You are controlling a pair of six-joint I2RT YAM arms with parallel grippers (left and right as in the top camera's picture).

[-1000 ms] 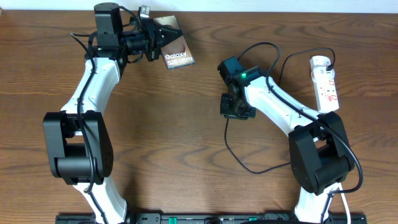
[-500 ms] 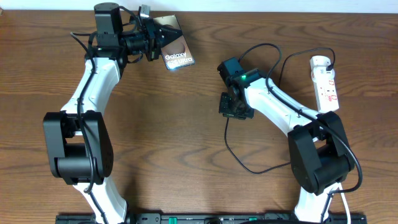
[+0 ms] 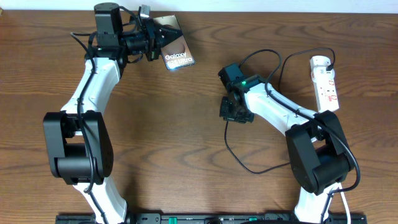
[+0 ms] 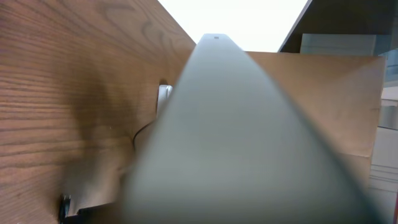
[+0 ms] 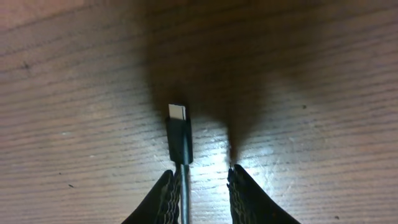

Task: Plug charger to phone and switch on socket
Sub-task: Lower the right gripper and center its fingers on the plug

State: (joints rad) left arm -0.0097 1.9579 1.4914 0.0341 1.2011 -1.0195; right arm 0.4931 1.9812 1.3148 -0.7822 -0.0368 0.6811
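Left claw [image 3: 159, 36]: pressed together on the phone [image 3: 178, 57] over the back of the tabletop [image 3: 180, 143], just left of centre. The left wrist view is filled by the phone's blurred grey edge, running straight up between the fingers.
Phone: flat bronze-grey slab with white "Galaxy" lettering. Its middle is in the claw and the ends poke out to the back and front. It is lifted off the wood.
Phone handling: likely rigid, smooth and slippery. It is best pinched across its flat faces, leaving the port edge free.
Right claw [image 5: 199, 182]: low over the wood at centre-right, with the jaws a little apart and straddling the charger [image 5: 179, 142]. The cable runs close to one finger, and no firm pinch shows.
Charger: thin black lead with its small metal-tipped connector just ahead of the fingertips. The rest loops loosely back toward the right arm.
Charger handling: the light, limp cable probably flops if held far back. The stiff connector body, just behind the tip, is the place to grip.
Socket [image 3: 325, 82]: white strip at the far right, well apart from the phone, with neither claw on it.
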